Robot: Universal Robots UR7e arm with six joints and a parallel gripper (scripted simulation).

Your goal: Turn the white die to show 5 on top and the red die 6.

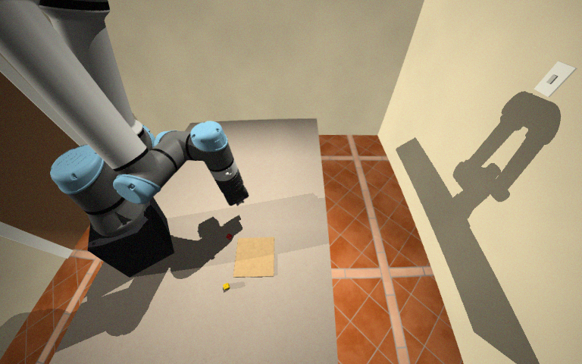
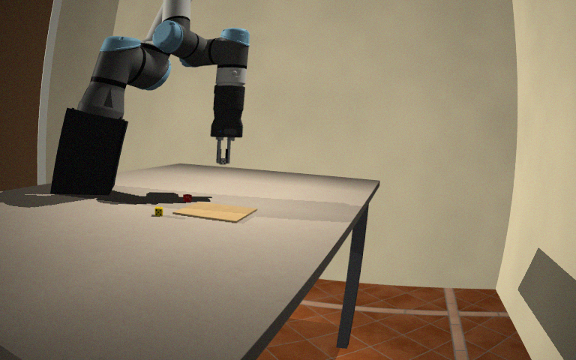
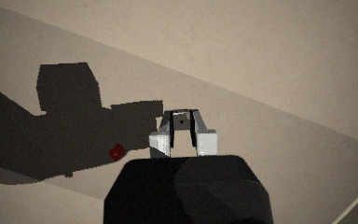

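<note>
White die (image 3: 181,120), one dark pip showing, in end effector (image 3: 182,126)

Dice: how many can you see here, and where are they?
3. The white die is held in the gripper above the table; the red die and the yellow die sit on the table beside the mat.
</note>
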